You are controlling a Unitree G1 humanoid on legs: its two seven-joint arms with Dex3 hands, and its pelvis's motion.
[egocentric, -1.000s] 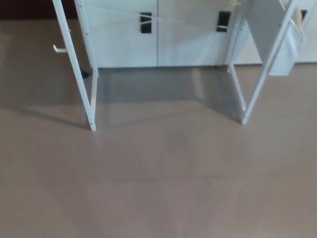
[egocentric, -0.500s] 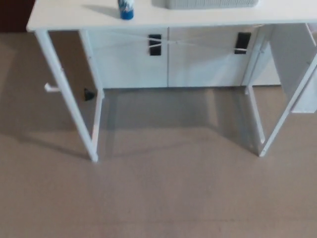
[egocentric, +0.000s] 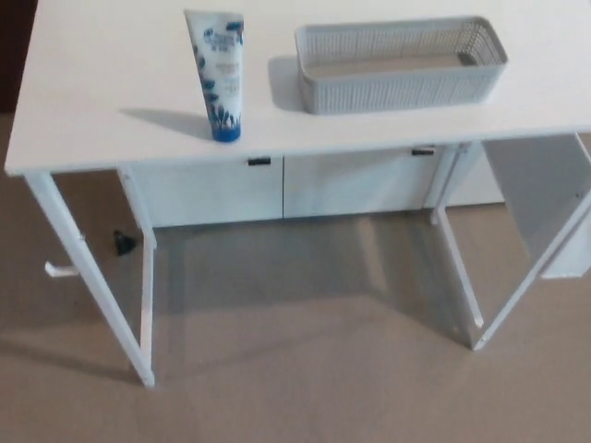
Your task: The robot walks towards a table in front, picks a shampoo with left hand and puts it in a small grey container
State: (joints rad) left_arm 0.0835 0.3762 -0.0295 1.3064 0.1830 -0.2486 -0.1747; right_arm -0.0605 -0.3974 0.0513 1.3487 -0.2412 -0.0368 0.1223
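Head view, items entered largest first.

1. Floor point(egocentric: 305, 369): beige, fills the lower half.
2. Tabletop point(egocentric: 102, 101): white, on thin white legs, spans the upper half. Its near edge lies ahead of me.
3. Cabinet point(egocentric: 277, 189): white and low, behind the table, seen beneath the top.
4. Small grey container point(egocentric: 399, 88): oblong with latticed walls, right of centre. I can see nothing in it.
5. Shampoo point(egocentric: 219, 78): white tube with blue print, upright on its blue cap. It stands left of the container, not touching it, near the front edge.
6. My hands: neither shows, so I cannot tell how open my left hand is, or how either arm is posed.

Step, as I judge it: the walk-up, with the grasp not yet begun.

Next move calls for closing up to the table edge, then bringing my left hand to the tube's side and wrapping its body without tipping it.
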